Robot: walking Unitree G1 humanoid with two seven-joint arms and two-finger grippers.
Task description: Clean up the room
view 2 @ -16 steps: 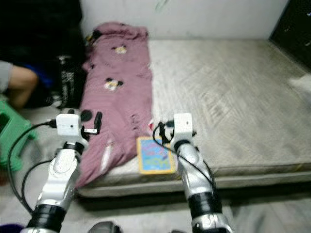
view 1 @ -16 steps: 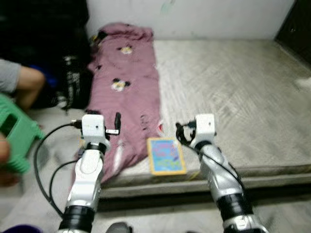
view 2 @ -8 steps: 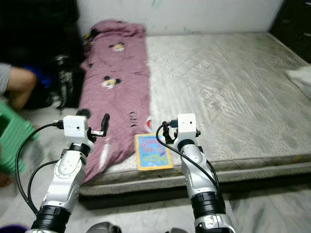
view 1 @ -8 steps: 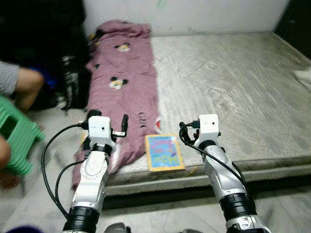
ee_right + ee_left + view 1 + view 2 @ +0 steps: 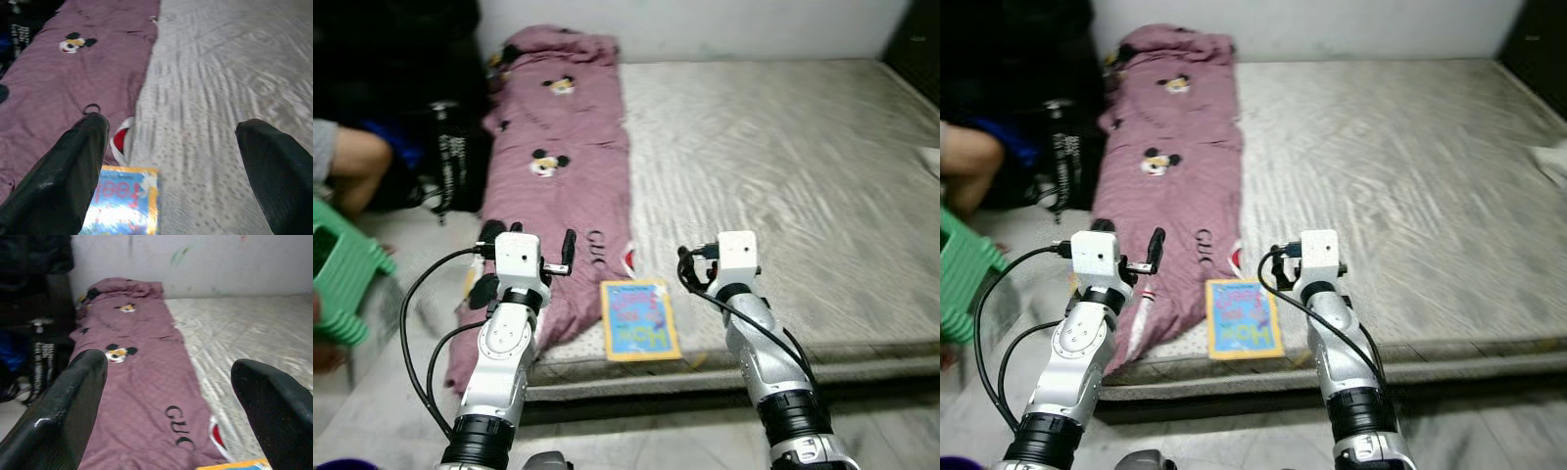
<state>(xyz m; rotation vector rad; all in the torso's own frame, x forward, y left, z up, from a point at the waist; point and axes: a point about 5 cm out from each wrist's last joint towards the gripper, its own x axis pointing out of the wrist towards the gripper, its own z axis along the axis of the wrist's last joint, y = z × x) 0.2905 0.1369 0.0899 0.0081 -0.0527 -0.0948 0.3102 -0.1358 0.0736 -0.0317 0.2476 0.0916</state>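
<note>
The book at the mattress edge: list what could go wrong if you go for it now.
1. The book lies flat near the front edge of the mattress; a push from either open gripper could slide it off onto the floor.
2. Its left side adjoins the purple blanket, so the left gripper may pinch fabric along with it.
3. A person's leg and a green stool sit close on the left; a wide swing of that arm could hit them.

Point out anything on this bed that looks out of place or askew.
The purple blanket lies bunched along the mattress's left side, its end spilling over the edge. A colourful book sits at the front edge, beside it.
</note>
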